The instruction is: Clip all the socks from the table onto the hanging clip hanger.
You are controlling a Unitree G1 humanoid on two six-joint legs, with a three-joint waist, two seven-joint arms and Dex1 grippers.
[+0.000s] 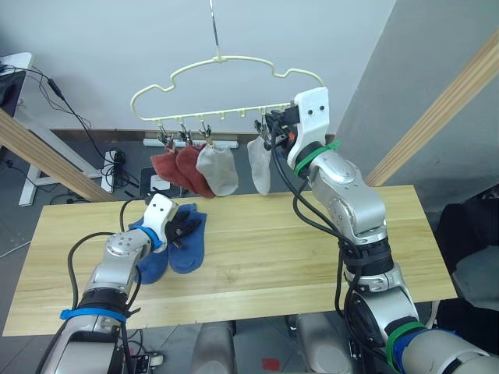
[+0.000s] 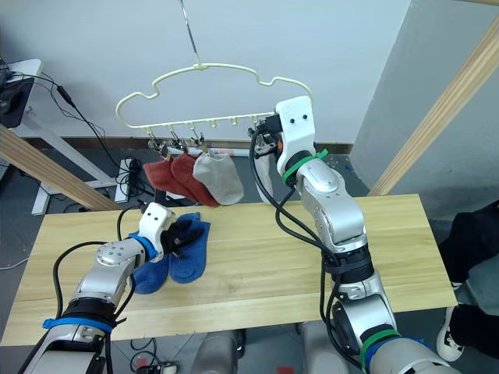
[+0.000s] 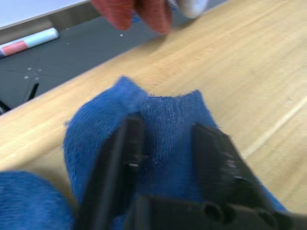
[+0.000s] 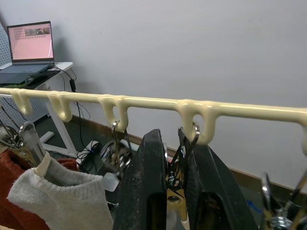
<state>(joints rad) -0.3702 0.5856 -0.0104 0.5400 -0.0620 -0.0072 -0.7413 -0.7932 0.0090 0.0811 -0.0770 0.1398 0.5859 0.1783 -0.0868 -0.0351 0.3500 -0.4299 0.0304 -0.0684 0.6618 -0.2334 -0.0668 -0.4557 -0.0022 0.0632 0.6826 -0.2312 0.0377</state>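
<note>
The cream clip hanger (image 1: 226,61) hangs above the table's (image 1: 312,249) far edge. Two rust red socks (image 1: 178,169) and a light grey sock (image 1: 218,171) dangle from its left clips. A second grey sock (image 1: 260,164) hangs just below my right gripper (image 1: 273,128), which is shut on a metal clip (image 4: 175,172) under the hanger's bar. Two blue socks (image 1: 187,241) lie side by side on the table's left part. My left gripper (image 1: 185,228) rests on the right one, open, with the blue cuff (image 3: 168,115) between its fingers (image 3: 124,143).
Thick wooden poles slant past on the left (image 1: 47,160) and right (image 1: 444,109). Behind the table, cables and a power strip (image 1: 117,167) lie on the floor. A laptop (image 4: 31,45) stands on a white desk at the far left.
</note>
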